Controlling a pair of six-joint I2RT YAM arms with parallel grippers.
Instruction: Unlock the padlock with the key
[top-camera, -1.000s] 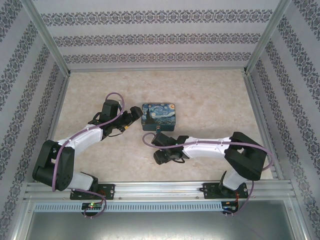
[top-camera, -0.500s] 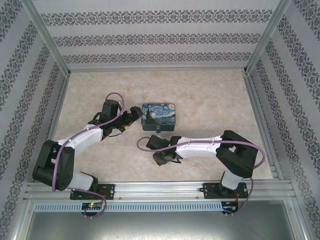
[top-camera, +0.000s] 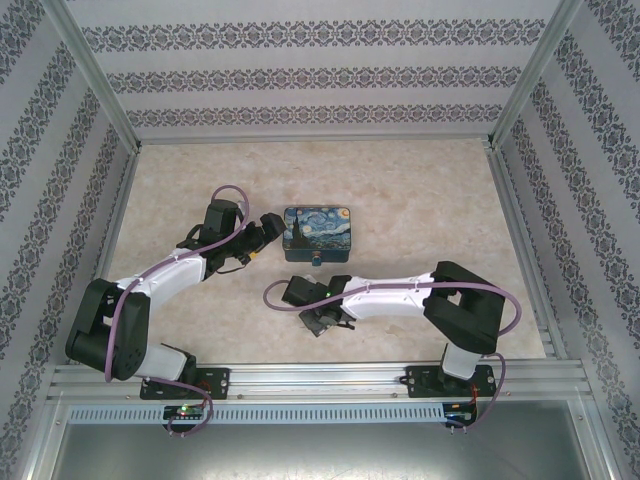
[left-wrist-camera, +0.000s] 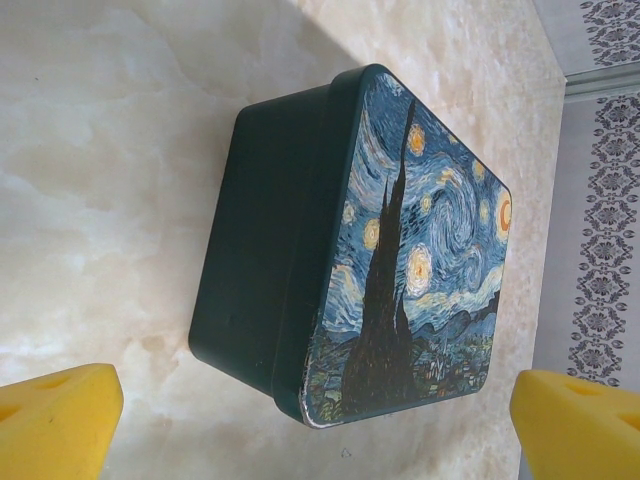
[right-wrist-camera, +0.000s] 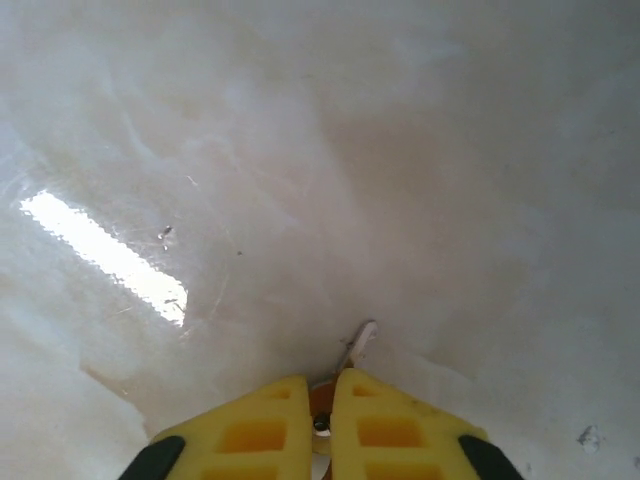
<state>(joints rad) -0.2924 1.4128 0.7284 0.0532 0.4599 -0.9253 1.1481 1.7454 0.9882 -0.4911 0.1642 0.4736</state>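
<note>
Painted tin (left-wrist-camera: 400, 250) ahead of left fingers (left-wrist-camera: 55, 420) (spread wide, empty), right fingers (right-wrist-camera: 250, 430) pinched shut on key (right-wrist-camera: 360, 340)

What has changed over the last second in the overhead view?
The right arm swung left, turning the right gripper slightly, almost on the spot, in front of the painted tin; it is shut on the key. The left gripper, open beside the tin, stayed put, and so did the tin.

Tin (left-wrist-camera: 420, 250) lid swirls blue and yellow over dark green sides; table (right-wrist-camera: 420, 150) is marbled cream; right gripper (right-wrist-camera: 320, 380) pads yellow; key (right-wrist-camera: 360, 342) silvery; walls (top-camera: 320, 75) grey-striped
</note>
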